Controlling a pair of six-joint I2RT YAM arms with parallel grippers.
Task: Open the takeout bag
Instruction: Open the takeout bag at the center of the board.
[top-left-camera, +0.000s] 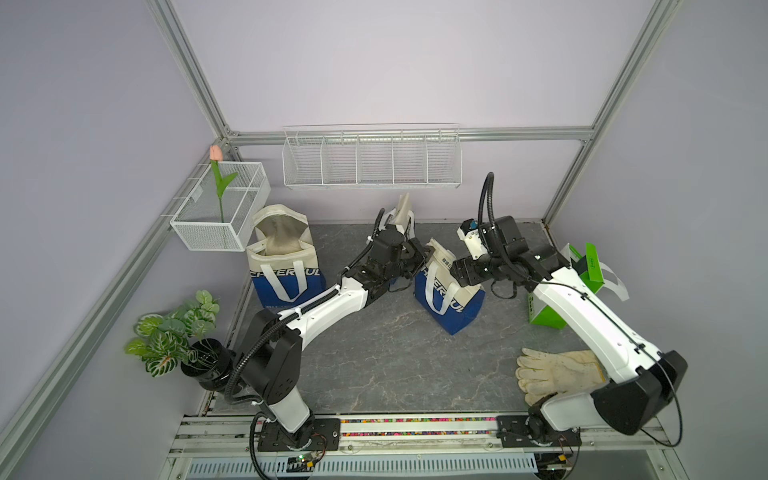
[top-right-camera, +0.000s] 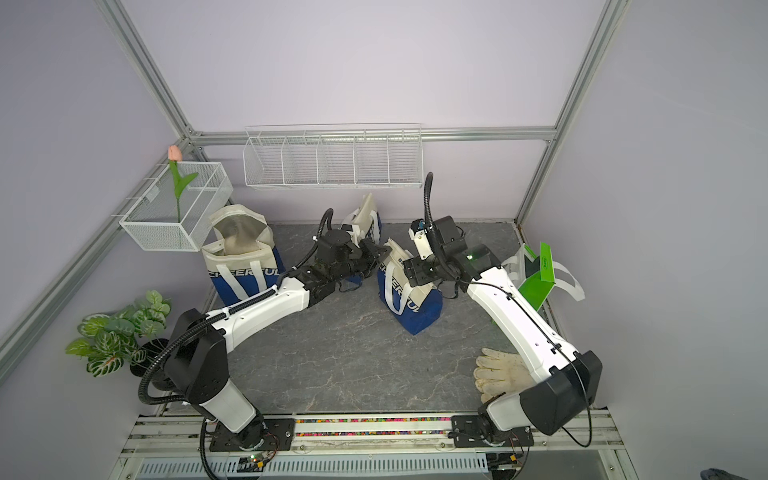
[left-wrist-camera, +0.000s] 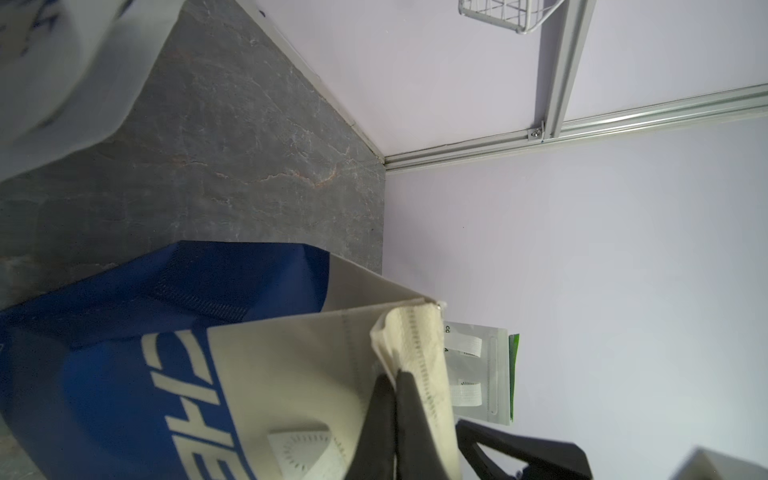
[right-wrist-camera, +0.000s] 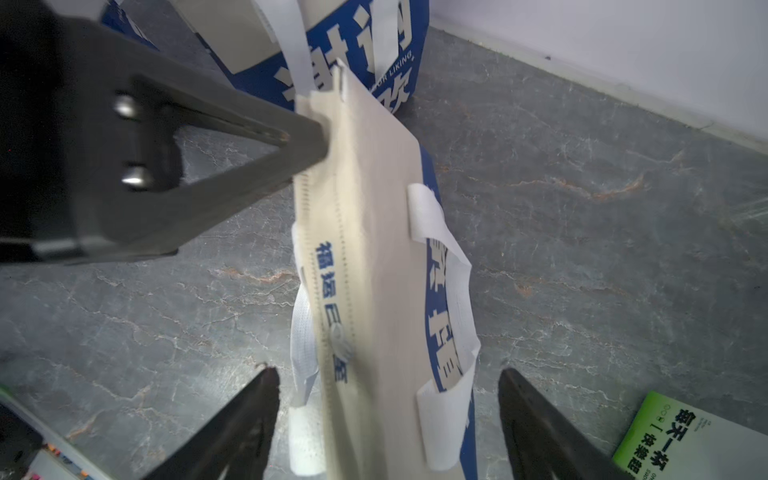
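A blue-and-cream takeout bag (top-left-camera: 449, 291) is seen standing near the middle of the grey bench (top-left-camera: 395, 365), between two robot arms, its mouth not yet spread. The top hem at one end of the bag is pinched by the left gripper (top-left-camera: 419, 254), whose jaws are pressed together on the cream fabric. The right gripper (top-left-camera: 459, 272) is held at the other end of the hem with its jaws wide apart, and nothing is gripped by it. The task is judged to be at an early stage: one side of the rim is secured, while the opposite side is yet to be caught and the two sides drawn apart.

The grip itself is shown most clearly in the left wrist view, where the hem is seen folded between the dark fingers (left-wrist-camera: 411, 415); from above, that contact is hidden by the wrist. In the right wrist view the bag's flat, closed top is seen running between the open jaws, with the white handles (right-wrist-camera: 424, 216) lying slack against its sides and the left gripper touching the far end of the rim. The surroundings are taken in best by both top views: a second bag (top-left-camera: 284, 257) of the same kind, already open, at the far left of the bench, a third bag (top-left-camera: 405, 212) by the rear wall, a green bag (top-left-camera: 590, 270) and a work glove (top-left-camera: 557, 374).
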